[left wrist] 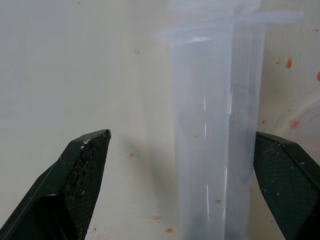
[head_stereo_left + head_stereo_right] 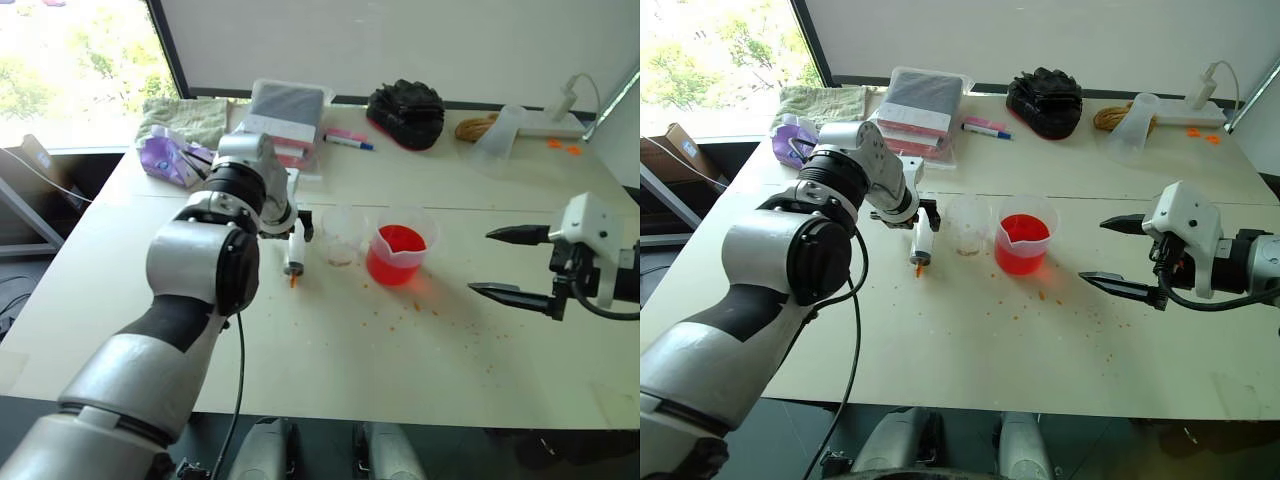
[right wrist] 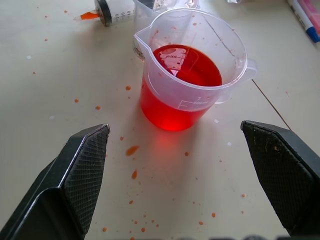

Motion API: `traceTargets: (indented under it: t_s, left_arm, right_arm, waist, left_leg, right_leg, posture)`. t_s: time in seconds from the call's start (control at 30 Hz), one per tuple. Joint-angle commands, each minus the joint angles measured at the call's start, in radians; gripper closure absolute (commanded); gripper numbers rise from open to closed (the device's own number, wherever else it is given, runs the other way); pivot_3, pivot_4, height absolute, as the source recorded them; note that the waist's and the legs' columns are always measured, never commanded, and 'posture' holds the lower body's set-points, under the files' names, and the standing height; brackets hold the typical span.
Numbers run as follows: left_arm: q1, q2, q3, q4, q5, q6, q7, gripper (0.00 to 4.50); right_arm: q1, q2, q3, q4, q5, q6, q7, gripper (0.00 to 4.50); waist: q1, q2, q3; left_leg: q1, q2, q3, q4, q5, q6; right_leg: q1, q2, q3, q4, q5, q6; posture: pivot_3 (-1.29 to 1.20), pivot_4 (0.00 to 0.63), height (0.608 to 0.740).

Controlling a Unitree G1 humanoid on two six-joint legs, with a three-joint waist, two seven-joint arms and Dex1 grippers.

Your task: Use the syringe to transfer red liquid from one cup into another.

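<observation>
While the syringe [image 2: 923, 243] lies flat on the table [image 2: 970, 340], orange tip toward 6 o'clock, the left gripper [image 1: 190, 150] hangs over its clear barrel with fingers spread wide, one on each side, not clamped. The small narrow cup [image 2: 967, 228] stands just beside the syringe at 3 o'clock; the spouted beaker [image 2: 1023, 243] of red liquid [image 3: 187, 65] stands next at 3 o'clock again. The right gripper [image 2: 1125, 254], jaws wide apart and empty, hovers further toward 3 o'clock, well apart from the beaker.
</observation>
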Motion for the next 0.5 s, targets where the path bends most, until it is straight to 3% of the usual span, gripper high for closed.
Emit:
traceTargets:
  t_s: [0.03, 0.33, 0.5]
  left_arm:
    - [-0.005, 0.022, 0.03, -0.014, -0.01, 0.001, 0.047, 0.0]
    - [0.03, 0.04, 0.103, -0.013, -0.032, -0.011, 0.155, 0.0]
    - [0.052, 0.038, 0.124, -0.018, -0.041, -0.032, 0.196, 1.35]
  right_arm:
    - [-0.02, 0.0, -0.025, -0.002, 0.001, -0.019, -0.005, 0.1]
    - [-0.024, 0.0, -0.019, -0.001, -0.003, -0.025, -0.008, 0.1]
    - [-0.028, 0.0, -0.015, 0.001, -0.006, -0.03, -0.013, 0.0]
  waist:
    - [0.0, 0.0, 0.0]
    - [0.002, 0.0, 0.0]
    - [0.001, 0.0, 0.0]
  left_leg:
    - [0.0, 0.0, 0.0, 0.0, 0.0, 0.0]
    - [0.0, 0.0, 0.0, 0.0, 0.0, -0.001]
    - [0.0, -0.001, 0.0, 0.0, 0.0, -0.001]
  right_leg:
    - [0.0, 0.0, 0.0, 0.0, 0.0, 0.0]
    - [0.0, -0.001, 0.0, 0.001, 0.0, 0.0]
    - [0.0, -0.001, 0.0, 0.001, 0.0, 0.0]
  posture:
    - [0.0, 0.15, 0.74]
    - [0.0, 0.15, 0.74]
    - [0.0, 0.15, 0.74]
